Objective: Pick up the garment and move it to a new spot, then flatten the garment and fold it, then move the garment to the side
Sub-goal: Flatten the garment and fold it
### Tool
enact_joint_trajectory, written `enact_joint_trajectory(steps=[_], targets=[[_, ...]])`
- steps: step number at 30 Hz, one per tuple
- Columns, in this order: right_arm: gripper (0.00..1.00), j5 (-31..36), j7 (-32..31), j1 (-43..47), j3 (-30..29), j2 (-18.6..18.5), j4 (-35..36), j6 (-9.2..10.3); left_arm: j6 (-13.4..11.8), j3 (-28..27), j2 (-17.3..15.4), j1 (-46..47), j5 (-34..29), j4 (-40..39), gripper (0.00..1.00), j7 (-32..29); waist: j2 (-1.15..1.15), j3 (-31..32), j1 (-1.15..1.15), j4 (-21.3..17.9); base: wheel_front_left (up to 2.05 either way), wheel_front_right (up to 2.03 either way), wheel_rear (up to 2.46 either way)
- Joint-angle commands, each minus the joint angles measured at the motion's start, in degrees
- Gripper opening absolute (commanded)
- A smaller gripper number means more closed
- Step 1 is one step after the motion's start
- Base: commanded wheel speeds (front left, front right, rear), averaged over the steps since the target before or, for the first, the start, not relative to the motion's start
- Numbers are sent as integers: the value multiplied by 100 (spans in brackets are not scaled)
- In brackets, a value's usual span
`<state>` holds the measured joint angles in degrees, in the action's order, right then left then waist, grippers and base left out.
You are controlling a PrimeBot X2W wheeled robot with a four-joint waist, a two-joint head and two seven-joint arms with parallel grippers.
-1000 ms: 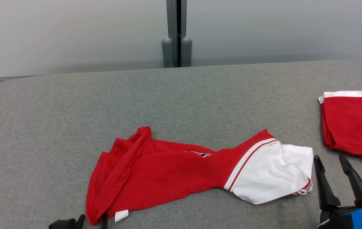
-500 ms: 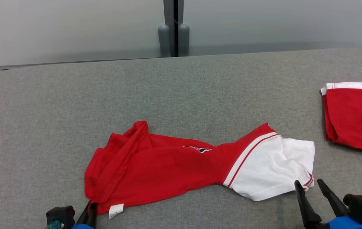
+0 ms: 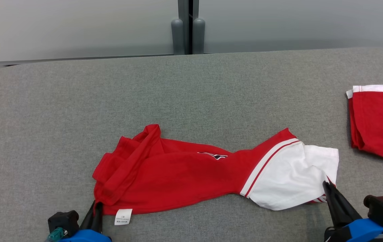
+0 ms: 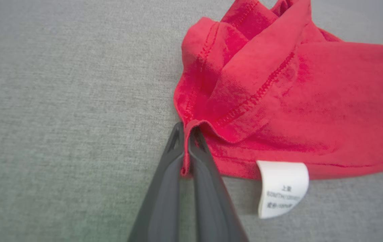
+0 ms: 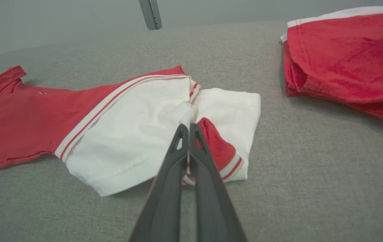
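A crumpled red and white garment (image 3: 191, 171) lies across the near part of the grey padded table (image 3: 191, 90). Its red end points left, its white sleeve end right. My left gripper (image 3: 96, 205) is shut on the red hem corner, and the left wrist view shows red cloth pinched between the fingers (image 4: 188, 129) beside a white care label (image 4: 282, 188). At the other end my right gripper (image 3: 327, 185) is shut on a fold of white cloth. That pinch shows in the right wrist view at the gripper (image 5: 188, 126), on the garment (image 5: 127, 124).
A second red garment with a white band (image 3: 379, 121) lies folded at the table's right edge, also in the right wrist view as a folded red stack (image 5: 346, 64). A grey post (image 3: 188, 27) stands behind the far table edge, before a pale wall.
My right gripper moved in onto the white sleeve end and shut on it. The left gripper shut on the red hem corner. The head camera shifted slightly.
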<state>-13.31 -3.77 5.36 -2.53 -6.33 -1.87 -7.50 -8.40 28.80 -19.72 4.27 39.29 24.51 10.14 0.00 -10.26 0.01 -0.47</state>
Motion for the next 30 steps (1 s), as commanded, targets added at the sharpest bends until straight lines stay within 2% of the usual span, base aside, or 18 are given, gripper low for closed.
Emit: enact_joint_trajectory(steps=[1,8,15,18,24,30], targets=[[0,-48,46,-59,-28,-52,58,1,-31,-50,-13,94,-15,-34,0,72,0,8,-1,4,0,0,0],[0,-34,170,-217,-240,-282,714,2,-254,-276,-211,264,-278,-986,0,359,0,132,-1,47,0,0,0],[0,-17,40,-882,-650,-720,1703,2,-805,-528,-879,573,-901,-2937,0,162,0,445,-1,-34,0,0,0],[0,-19,-87,-1405,-830,-961,2026,2,-951,-676,-1156,880,-1110,-3717,0,-67,0,592,-1,-93,0,0,0],[0,-151,-332,-2760,-1013,-1529,2349,2,-1003,-1010,-1556,1931,-1414,-4766,0,-516,0,854,-1,-166,0,0,0],[0,-425,-535,-4193,-993,-2168,2015,2,-840,-1148,-1758,2991,-1478,-5074,0,-976,0,1024,-1,-228,0,0,0]])
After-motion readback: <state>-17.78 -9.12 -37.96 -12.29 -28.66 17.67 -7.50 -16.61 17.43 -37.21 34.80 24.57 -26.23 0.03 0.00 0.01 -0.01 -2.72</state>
